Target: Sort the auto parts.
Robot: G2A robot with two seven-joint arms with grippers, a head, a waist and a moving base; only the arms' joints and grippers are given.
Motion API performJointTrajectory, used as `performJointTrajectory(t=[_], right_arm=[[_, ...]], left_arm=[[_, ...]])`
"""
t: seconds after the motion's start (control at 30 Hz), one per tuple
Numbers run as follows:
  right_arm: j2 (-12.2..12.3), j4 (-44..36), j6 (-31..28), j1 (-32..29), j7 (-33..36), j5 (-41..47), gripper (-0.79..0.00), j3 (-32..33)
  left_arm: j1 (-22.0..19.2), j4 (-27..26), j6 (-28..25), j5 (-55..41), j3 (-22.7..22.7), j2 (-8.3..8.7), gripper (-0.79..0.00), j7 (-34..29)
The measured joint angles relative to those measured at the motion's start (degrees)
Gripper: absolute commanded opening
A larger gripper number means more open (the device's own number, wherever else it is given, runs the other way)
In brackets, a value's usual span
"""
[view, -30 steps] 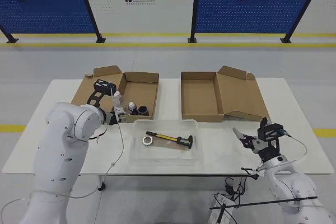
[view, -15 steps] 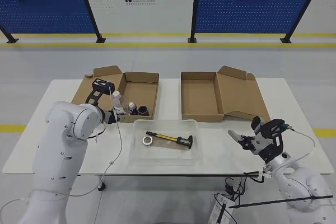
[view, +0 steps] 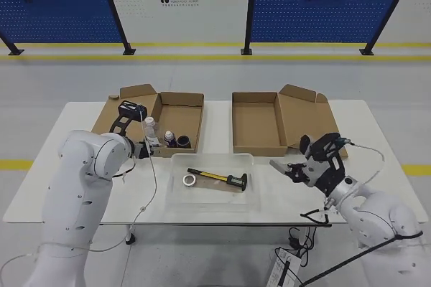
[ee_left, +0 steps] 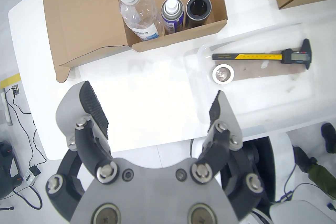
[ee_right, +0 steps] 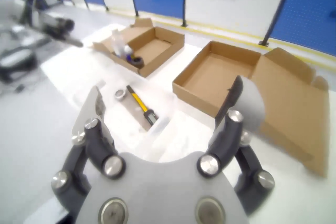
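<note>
Top view: clear tray (view: 201,199) sits near the front of the table (view: 388,129), between the two arms. Inside it the caliper (view: 217,176) lies flat, yellow beam w/ black readout head at the robot's-right end. The metal ring (view: 189,181) is just beside the beam's other end. Behind the tray are two open cardboard boxes. The left box (view: 178,115) holds a bottle (view: 150,128), spray can (view: 169,135) and black cylinder (view: 183,140) along its near wall. The right box (view: 255,125) stands beside it.

Left wrist view: left gripper (ee_left: 152,93) has its fingers spread wide w/ nothing between them, above bare table near the tray's corner.

Right wrist view: right gripper (ee_right: 167,86) is also spread and holds nothing. It is aimed toward the tray, well apart from the caliper.

Handling, est.: caliper is prob. light, stiff and smooth. Best pinched across the beam mid-length, since the readout head looks fragile. Ring is prob. rigid, low and slippery, so grip it across the outer rim.
</note>
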Motion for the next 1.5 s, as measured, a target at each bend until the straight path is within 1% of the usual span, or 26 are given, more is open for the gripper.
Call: performJointTrajectory(t=[0.07, 0.13, 0.23, 0.3, 0.33, 0.4, 0.83, 0.9, 0.97, 1.0, 1.1, 1.17, 1.23, 1.33, 1.43, 1.5], right_arm=[[-0.1, 1.1, 1.1, 3.9, 5.9, 0.5, 0.0, -4.1], [-0.3, 3.0, 2.4, 7.7, 11.4, -1.1, 0.0, -8.3], [-0.9, 6.3, 6.3, 12.2, 15.0, -4.4, 0.0, -13.9], [-1.4, 8.0, 9.3, 13.7, 14.6, -6.0, 0.0, -17.1], [-1.7, 8.9, 11.6, 14.0, 13.3, -5.9, 0.0, -18.7], [-2.0, 9.6, 14.1, 13.8, 11.3, -5.0, 0.0, -20.0], [-2.0, 9.5, 14.2, 13.7, 11.3, -4.9, 0.0, -20.0], [-2.1, 9.1, 14.0, 13.9, 11.1, -4.9, 0.0, -20.7], [-2.5, 8.6, 15.6, 15.1, 12.5, -5.4, 0.0, -22.8], [-2.8, 8.5, 17.0, 16.0, 13.2, -5.4, 0.0, -23.9], [-4.0, 9.3, 23.7, 20.0, 16.6, -5.9, 0.0, -28.7], [-5.1, 10.7, 29.4, 23.6, 19.9, -7.3, 0.0, -32.6], [-6.5, 12.4, 35.0, 27.5, 22.9, -8.0, 0.0, -36.9], [-8.7, 15.9, 41.6, 32.9, 25.9, -11.0, 0.0, -43.3], [-10.8, 19.1, 48.0, 36.7, 27.4, -17.0, 0.0, -49.3], [-12.0, 20.7, 50.6, 37.5, 26.1, -17.3, 0.0, -51.6]], left_arm=[[0.0, 0.0, 0.0, 0.0, 0.0, 0.0, 0.0, 0.0], [0.0, 0.0, 0.0, 0.0, 0.0, 0.0, 0.0, 0.0], [0.0, 0.0, 0.0, 0.0, 0.0, 0.0, 0.0, 0.0], [0.0, 0.0, 0.0, 0.0, 0.0, 0.0, 0.0, 0.0], [0.0, 0.0, 0.0, 0.0, 0.0, 0.0, 0.0, 0.0], [0.0, 0.0, 0.0, 0.0, 0.0, 0.0, 0.0, 0.0], [0.0, 0.0, 0.0, 0.0, 0.0, 0.0, 0.0, 0.0], [0.5, 0.3, -0.1, 0.1, -0.5, 0.07, 0.0, 1.2], [0.9, 0.3, -0.1, 0.6, -1.8, 0.27, 0.0, 3.2], [1.0, 0.3, 0.0, 0.7, -2.5, 0.37, 0.0, 3.6], [1.0, 0.4, 0.1, 1.0, -4.6, 0.68, 0.0, 4.2], [0.9, 0.9, 0.3, 1.6, -5.8, 0.87, 0.0, 4.6], [0.8, 1.3, 0.5, 2.2, -6.7, 1.05, 0.0, 4.8], [0.6, 1.8, 0.4, 3.2, -7.1, 1.2, 0.0, 5.1], [0.6, 1.8, 0.4, 3.2, -7.0, 1.21, 0.0, 5.1], [0.6, 1.8, 0.4, 3.2, -7.0, 1.2, 0.0, 5.1]])
